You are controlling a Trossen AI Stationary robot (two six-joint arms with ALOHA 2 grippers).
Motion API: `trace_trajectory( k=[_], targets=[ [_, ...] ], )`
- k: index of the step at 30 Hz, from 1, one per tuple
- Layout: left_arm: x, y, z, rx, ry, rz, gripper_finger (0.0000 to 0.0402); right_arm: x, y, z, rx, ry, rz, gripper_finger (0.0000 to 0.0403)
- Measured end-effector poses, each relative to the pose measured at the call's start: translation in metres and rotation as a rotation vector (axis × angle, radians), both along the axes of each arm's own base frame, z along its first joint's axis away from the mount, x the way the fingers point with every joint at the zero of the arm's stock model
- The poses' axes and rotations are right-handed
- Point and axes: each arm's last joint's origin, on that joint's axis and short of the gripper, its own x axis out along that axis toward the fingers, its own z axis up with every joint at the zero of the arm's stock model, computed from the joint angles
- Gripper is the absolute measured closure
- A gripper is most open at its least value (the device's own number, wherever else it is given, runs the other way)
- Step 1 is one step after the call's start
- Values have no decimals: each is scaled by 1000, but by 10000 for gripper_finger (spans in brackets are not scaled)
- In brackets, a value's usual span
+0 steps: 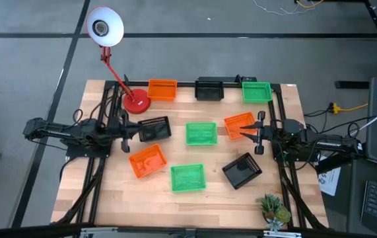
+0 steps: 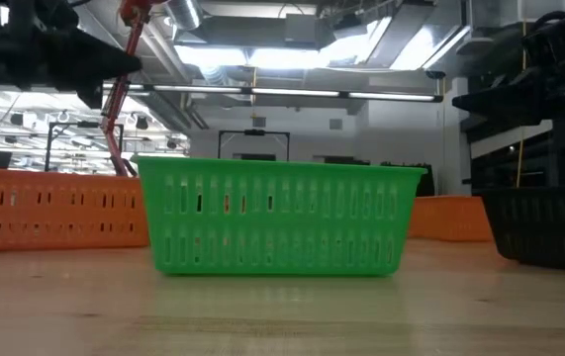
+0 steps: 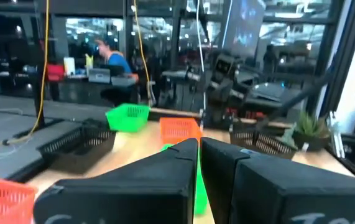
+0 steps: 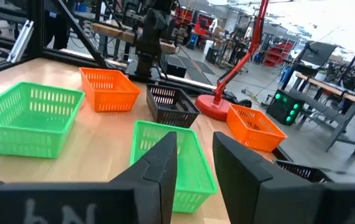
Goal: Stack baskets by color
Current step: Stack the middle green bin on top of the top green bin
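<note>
Nine small baskets rest on their bases on the wooden table. At the far edge stand an orange one [image 1: 162,90], a black one [image 1: 209,88] and a green one [image 1: 257,91]. In the middle row are black [image 1: 154,129], green [image 1: 201,133] and orange [image 1: 241,124]. Nearer lie orange [image 1: 147,161], green [image 1: 188,177] and black [image 1: 242,169]. My left gripper [image 1: 130,135] is shut, held above the table just left of the middle black basket. My right gripper [image 1: 247,134] is open, held level over the middle orange basket's right end, with nothing between its fingers [image 4: 165,155].
A red desk lamp's base [image 1: 135,101] stands at the far left, its white head [image 1: 105,26] beyond the table. A small potted plant [image 1: 274,208] sits at the near right corner. Black frame rails run along the table's left, right and far edges.
</note>
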Motion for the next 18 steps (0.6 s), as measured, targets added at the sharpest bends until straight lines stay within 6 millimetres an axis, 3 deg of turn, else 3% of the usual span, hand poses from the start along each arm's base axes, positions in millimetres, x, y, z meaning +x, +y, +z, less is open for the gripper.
trace_trajectory(
  k=[12, 18],
  targets=[
    [0, 1, 0, 48, 13, 40, 390, -3, 0, 26, 315, -310, 19, 297],
    [0, 1, 0, 55, 16, 42, 390, -9, 0, 41, 281, -466, 45, 297]
  ],
)
